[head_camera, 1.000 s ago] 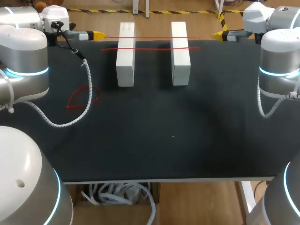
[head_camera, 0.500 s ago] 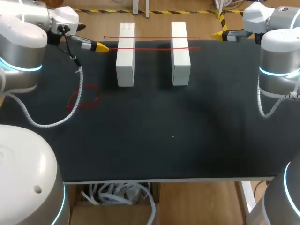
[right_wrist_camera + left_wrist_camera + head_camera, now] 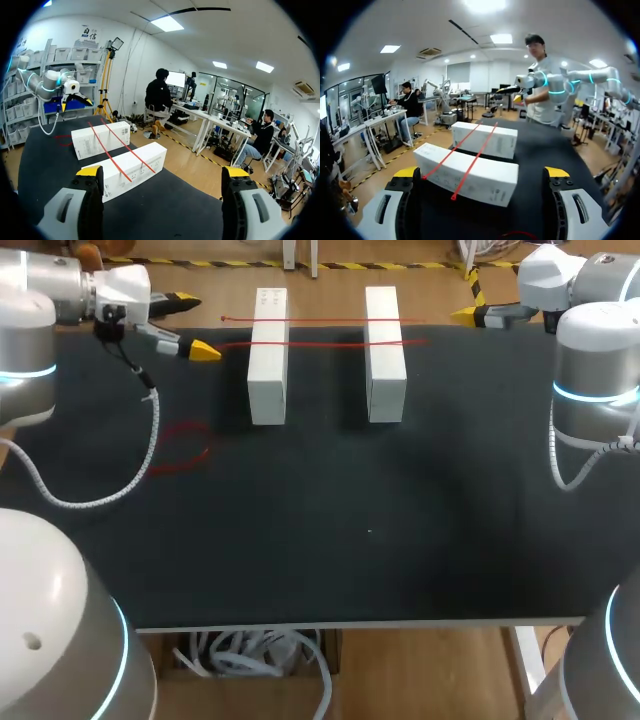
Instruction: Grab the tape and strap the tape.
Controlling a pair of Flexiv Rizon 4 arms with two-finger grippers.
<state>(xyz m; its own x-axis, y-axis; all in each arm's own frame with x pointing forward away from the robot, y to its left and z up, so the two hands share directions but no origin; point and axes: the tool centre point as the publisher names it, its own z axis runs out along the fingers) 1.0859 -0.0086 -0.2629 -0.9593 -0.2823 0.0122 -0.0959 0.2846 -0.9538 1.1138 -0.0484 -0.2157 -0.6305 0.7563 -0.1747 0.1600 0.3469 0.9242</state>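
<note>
Black table (image 3: 350, 540): two tapes (image 3: 325, 321) are laid lengthwise across both boxes (image 3: 268, 370). Their left ends are met just ahead of the nearer left gripper (image 3: 198, 328), fingers released. The right gripper (image 3: 465, 313) is likewise released.

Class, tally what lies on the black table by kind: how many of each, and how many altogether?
White boxes: 2
Red straps across the boxes: 2
Curled red strap: 1
Total: 5
</note>
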